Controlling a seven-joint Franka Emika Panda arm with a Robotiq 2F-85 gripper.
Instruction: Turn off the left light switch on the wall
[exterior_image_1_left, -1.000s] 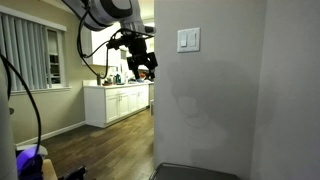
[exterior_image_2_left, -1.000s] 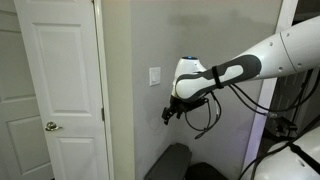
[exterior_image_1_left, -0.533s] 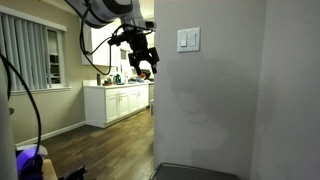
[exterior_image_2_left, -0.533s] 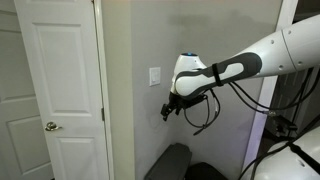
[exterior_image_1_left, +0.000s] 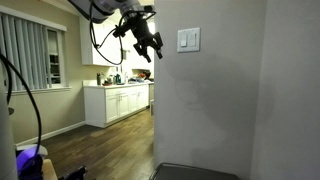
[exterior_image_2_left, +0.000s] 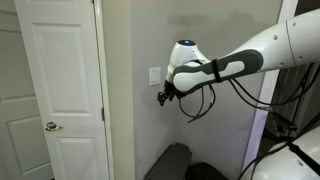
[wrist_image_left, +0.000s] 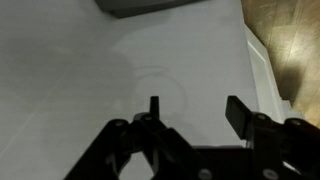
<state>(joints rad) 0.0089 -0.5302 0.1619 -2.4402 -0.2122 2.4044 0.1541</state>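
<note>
The small white two-rocker plate sits on the light grey wall (exterior_image_1_left: 215, 110) in both exterior views. The left light switch (exterior_image_1_left: 184, 40) is its left-hand rocker, and it also shows in an exterior view (exterior_image_2_left: 152, 76); I cannot tell the rocker's position. My gripper (exterior_image_2_left: 163, 97) hangs close to the wall, just below and right of the plate, apart from it. In an exterior view it (exterior_image_1_left: 152, 47) appears left of the plate at about plate height. The wrist view shows bare wall (wrist_image_left: 90, 70) behind my open, empty fingers (wrist_image_left: 195, 112); the plate is out of that view.
A white door with a brass knob (exterior_image_2_left: 45, 127) stands left of the wall corner. White kitchen cabinets (exterior_image_1_left: 118, 103) and a blinded window (exterior_image_1_left: 30, 55) lie beyond. A dark object (exterior_image_2_left: 175, 160) sits low against the wall. Black cables (exterior_image_2_left: 195, 108) loop under the arm.
The gripper has risen along the wall, from well below the plate to just under it. The arm's wrist has lifted with it. The fingers remain open.
</note>
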